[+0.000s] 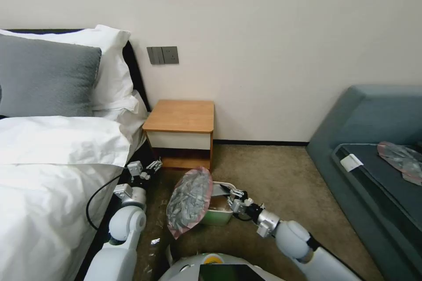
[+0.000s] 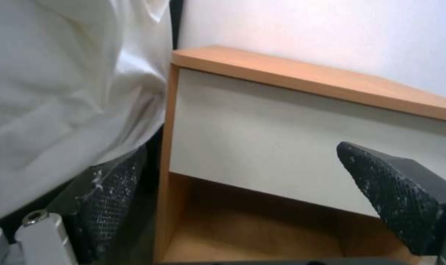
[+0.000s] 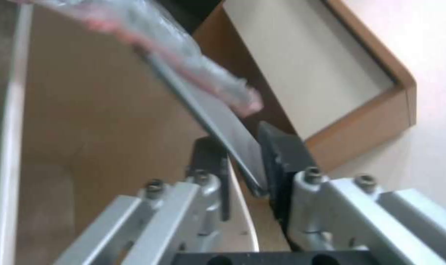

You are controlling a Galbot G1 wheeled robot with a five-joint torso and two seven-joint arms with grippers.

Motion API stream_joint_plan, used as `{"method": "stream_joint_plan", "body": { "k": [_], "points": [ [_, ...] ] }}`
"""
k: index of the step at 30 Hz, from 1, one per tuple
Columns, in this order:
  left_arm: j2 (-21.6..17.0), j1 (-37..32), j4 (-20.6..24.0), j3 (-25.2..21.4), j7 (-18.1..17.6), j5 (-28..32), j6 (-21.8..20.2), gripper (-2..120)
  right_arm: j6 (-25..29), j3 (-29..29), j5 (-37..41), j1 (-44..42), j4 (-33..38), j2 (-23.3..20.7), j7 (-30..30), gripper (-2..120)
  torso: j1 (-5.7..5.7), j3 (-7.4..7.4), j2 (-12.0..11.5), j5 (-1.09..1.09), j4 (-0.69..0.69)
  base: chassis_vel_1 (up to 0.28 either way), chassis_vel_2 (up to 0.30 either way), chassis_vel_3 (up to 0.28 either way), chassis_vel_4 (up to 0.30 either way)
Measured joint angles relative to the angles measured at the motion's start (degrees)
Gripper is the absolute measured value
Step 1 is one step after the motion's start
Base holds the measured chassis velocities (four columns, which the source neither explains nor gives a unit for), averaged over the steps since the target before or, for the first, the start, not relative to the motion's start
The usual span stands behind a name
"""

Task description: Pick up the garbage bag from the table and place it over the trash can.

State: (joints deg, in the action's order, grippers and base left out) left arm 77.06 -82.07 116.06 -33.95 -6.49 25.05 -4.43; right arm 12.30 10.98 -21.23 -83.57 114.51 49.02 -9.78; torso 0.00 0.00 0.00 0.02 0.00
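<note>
The trash can (image 1: 218,217) stands on the carpet in front of the table (image 1: 181,116). The garbage bag (image 1: 190,199), crumpled grey film with a pink-red rim, hangs bunched over the can's left side. My right gripper (image 1: 231,196) is at the can's right rim, opening around a stretched edge of the garbage bag (image 3: 223,125); the cream rim (image 3: 243,209) sits between its fingers (image 3: 282,158) too. The can's inside (image 3: 85,121) lies open beneath. My left gripper (image 1: 149,169) hovers open and empty by the table's lower left corner, facing the white drawer front (image 2: 282,147).
A bed (image 1: 48,171) with white sheets hems in the left side, close to my left arm. A grey-blue sofa (image 1: 373,123) stands at the right with another pinkish clear bag (image 1: 400,158) on its seat. Bare carpet (image 1: 272,171) lies between the can and the sofa.
</note>
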Motion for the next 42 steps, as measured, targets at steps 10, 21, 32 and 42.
{"method": "stream_joint_plan", "body": {
  "k": [10, 21, 32, 42],
  "points": [
    [-1.28, -0.28, -0.55, 2.82, 0.08, -0.22, -0.33, 99, 0.15, 6.68, 6.17, -4.01, 2.93, -5.84, -1.24, 54, 0.0, 0.0, 0.0, -0.02, -0.01, 0.0, 0.0, 0.0, 0.0],
    [-1.96, -0.79, 0.12, 3.52, 0.11, -0.28, -0.55, 99, -1.57, -0.83, 6.59, 0.58, 1.29, -1.78, -1.21, 96, 0.0, 0.0, 0.0, -0.01, 0.0, 0.0, 0.0, 0.0, 0.0],
    [-1.23, -0.91, -0.11, 4.53, 0.16, -1.34, -0.55, 99, -2.46, 0.13, 4.93, 1.34, -0.13, -3.03, -0.14, 100, 0.0, 0.01, 0.0, -0.02, -0.01, 0.0, 0.0, 0.0, 0.0],
    [-1.45, -1.73, 0.05, 6.89, 0.22, -2.41, -0.5, 99, -8.28, 6.87, -15.39, 0.7, 3.82, -3.0, 6.42, 100, 0.0, 0.01, 0.0, -0.01, 0.01, 0.0, 0.0, 0.0, 0.0]
  ]
}}
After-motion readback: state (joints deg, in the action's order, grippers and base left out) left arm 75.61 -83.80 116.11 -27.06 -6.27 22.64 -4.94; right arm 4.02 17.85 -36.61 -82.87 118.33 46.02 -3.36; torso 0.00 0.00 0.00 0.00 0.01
